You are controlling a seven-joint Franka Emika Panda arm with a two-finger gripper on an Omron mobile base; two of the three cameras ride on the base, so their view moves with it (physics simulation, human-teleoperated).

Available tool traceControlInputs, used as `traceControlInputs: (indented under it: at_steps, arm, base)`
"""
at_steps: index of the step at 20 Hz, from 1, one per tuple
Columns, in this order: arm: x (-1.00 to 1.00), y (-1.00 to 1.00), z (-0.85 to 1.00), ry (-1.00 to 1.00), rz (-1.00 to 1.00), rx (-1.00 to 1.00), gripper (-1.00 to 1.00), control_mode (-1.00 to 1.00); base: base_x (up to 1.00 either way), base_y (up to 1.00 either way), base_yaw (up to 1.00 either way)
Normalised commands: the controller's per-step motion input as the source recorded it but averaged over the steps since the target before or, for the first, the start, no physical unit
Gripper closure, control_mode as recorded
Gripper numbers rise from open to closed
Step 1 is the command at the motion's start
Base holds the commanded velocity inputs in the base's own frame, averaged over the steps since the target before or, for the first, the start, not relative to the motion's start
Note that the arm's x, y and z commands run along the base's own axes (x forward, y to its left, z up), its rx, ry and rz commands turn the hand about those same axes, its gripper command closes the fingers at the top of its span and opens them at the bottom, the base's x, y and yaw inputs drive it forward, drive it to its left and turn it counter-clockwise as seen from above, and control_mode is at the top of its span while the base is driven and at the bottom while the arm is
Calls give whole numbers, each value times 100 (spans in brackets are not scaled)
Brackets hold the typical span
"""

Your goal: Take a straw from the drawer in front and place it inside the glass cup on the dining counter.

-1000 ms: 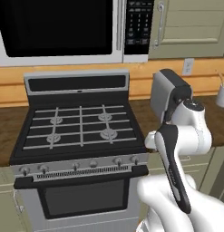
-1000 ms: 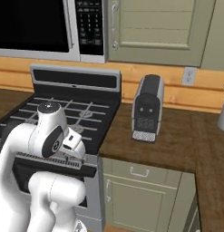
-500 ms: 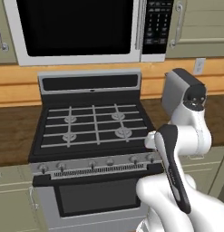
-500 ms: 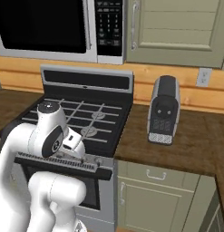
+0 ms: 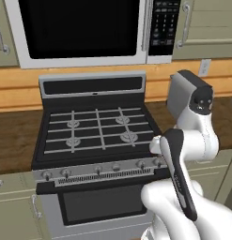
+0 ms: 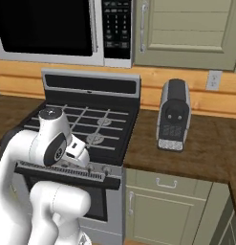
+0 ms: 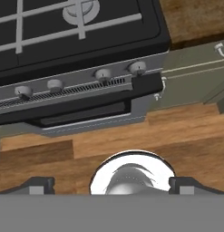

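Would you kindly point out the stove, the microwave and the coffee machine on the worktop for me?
stove (image 5: 96,129), left base view, on the centre of its black burner grates.
microwave (image 5: 80,26), left base view, on its dark door window.
coffee machine (image 6: 174,115), right base view, on its dark front face.

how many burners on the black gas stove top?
4: back left, back right, front left, front right of the black gas stove top.

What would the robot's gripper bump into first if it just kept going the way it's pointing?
Probably the wooden floor in front of the stove. The open gripper points down, and the hand view looks at floor planks below the oven door. Depth is hard to judge.
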Motion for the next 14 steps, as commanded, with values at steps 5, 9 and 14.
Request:
traceControlInputs:
  at_steps: [5, 9, 14]
  arm:
    - [-70, -32, 1, -22, -34, 15, -100, -100]
    - [-72, -54, 0, -27, -38, 22, -100, -100]
    - [-71, -75, -14, -29, -33, 16, -100, -100]
  base:
    - [0, 0, 0]
    - [0, 0, 0]
    - [0, 0, 0]
